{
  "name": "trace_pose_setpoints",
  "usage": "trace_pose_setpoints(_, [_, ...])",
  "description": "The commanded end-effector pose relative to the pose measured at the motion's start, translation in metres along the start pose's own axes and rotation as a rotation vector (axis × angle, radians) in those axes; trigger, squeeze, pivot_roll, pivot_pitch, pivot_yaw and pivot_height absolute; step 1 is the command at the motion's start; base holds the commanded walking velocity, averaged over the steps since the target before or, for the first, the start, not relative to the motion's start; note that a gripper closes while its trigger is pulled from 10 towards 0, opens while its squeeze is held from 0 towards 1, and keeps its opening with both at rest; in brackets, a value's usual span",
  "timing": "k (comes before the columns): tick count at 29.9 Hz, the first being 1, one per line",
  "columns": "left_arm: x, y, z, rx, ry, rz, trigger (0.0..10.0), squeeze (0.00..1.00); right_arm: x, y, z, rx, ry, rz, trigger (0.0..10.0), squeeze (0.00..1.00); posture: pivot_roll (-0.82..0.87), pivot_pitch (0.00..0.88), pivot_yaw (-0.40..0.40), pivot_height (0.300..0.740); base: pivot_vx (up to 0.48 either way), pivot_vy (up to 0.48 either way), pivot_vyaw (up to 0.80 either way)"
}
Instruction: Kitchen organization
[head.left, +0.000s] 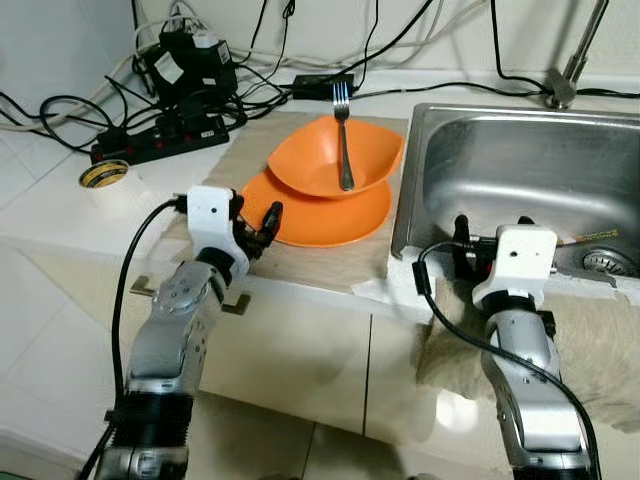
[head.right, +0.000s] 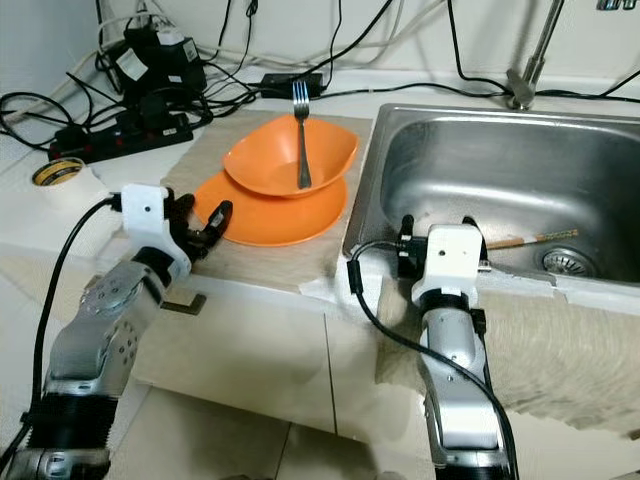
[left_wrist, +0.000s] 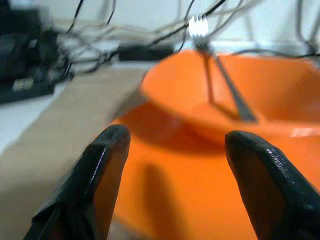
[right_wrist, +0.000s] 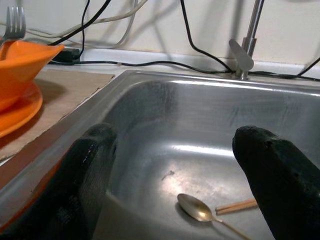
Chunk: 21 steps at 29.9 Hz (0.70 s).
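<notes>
From the left eye view, an orange bowl (head.left: 335, 157) sits on an orange plate (head.left: 322, 212) on a beige mat (head.left: 310, 262) laid over the white tabletop (head.left: 60, 215), with a fork (head.left: 343, 135) resting in the bowl, tines up toward the wall. The left tool (head.left: 262, 228) hangs just beside the plate's near rim, its black fingers spread, while the right tool (head.left: 490, 250) sits at the front edge of the steel sink (head.left: 520, 165). To the left of the mat lie a black power strip (head.left: 160, 138) with tangled cables and a roll of yellow tape (head.left: 104, 174). The right eye view adds a faucet (head.right: 530, 55) rising behind the sink. In the left wrist view, both fingers stand wide apart over the plate, the bowl and fork blurred ahead. In the right wrist view, the fingers are likewise spread above the sink basin, where a spoon (right_wrist: 197, 210) and a chopstick (right_wrist: 237, 206) lie on the bottom.
</notes>
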<state>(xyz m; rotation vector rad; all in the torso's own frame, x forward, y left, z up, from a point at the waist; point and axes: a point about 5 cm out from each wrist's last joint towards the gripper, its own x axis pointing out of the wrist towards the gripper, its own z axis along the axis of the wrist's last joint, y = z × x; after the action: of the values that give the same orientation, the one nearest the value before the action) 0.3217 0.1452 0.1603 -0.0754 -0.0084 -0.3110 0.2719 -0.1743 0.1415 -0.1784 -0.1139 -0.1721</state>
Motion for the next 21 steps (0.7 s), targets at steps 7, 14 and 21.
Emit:
trace_pose_setpoints(7, [0.000, -0.002, -0.009, -0.002, 0.038, -0.046, 10.0, 0.00, -0.008, -0.033, -0.003, -0.010, 0.027, -0.111, 10.0, 0.00, -0.21, 0.101, 0.153, 0.740, 0.000, 0.000, 0.00])
trace_pose_setpoints(14, [0.005, -0.003, -0.001, 0.036, 0.000, -0.051, 10.0, 0.00, -0.016, -0.011, -0.013, 0.028, 0.061, -0.068, 10.0, 0.00, -0.18, 0.068, 0.136, 0.740, 0.000, 0.000, 0.00])
trace_pose_setpoints(21, [0.005, 0.008, 0.000, 0.032, 0.005, -0.009, 10.0, 0.00, -0.009, 0.006, -0.010, 0.043, 0.055, 0.004, 10.0, 0.00, -0.13, 0.049, 0.091, 0.740, 0.000, 0.000, 0.00])
